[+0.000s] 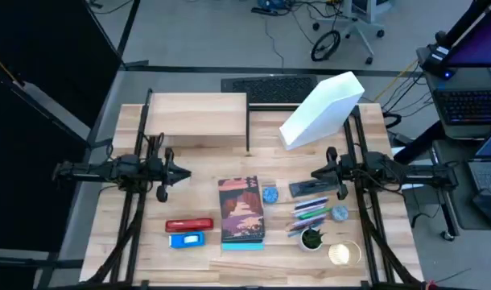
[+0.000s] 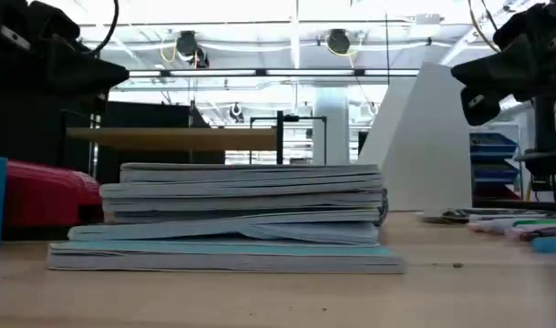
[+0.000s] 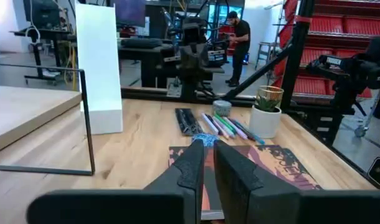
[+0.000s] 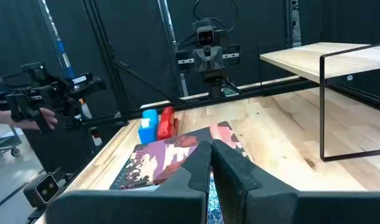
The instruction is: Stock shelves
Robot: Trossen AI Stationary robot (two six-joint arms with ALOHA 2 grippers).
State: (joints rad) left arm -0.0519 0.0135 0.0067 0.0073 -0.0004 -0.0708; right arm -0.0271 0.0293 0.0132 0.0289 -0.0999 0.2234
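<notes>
— Stacked books (image 2: 232, 219) fill the low view, nearest the lens. What sits behind them?

— Mostly hidden things. A red stapler (image 2: 46, 196) peeks out beside the stack, cut off by it, with a blue box (image 1: 187, 239) just beside it near the bench's front edge.

— And your pincers?

— Both hover above the bench, one on each side. My left gripper (image 1: 183, 171) has its fingers nearly together, only a narrow slit between them, holding nothing. My right gripper (image 1: 315, 173) is the same: narrow gap, nothing in it.

— The shelves?

— The wood shelf (image 1: 195, 119) stands at the far left corner of the bench on thin black legs. The white file holder (image 1: 322, 111) lies tilted at the far edge, right of it.

— Anything else?

— Pens (image 1: 311, 212), a small potted plant (image 1: 311, 238) and tape rolls crowd the front right; I cannot make out the smaller bits.
</notes>
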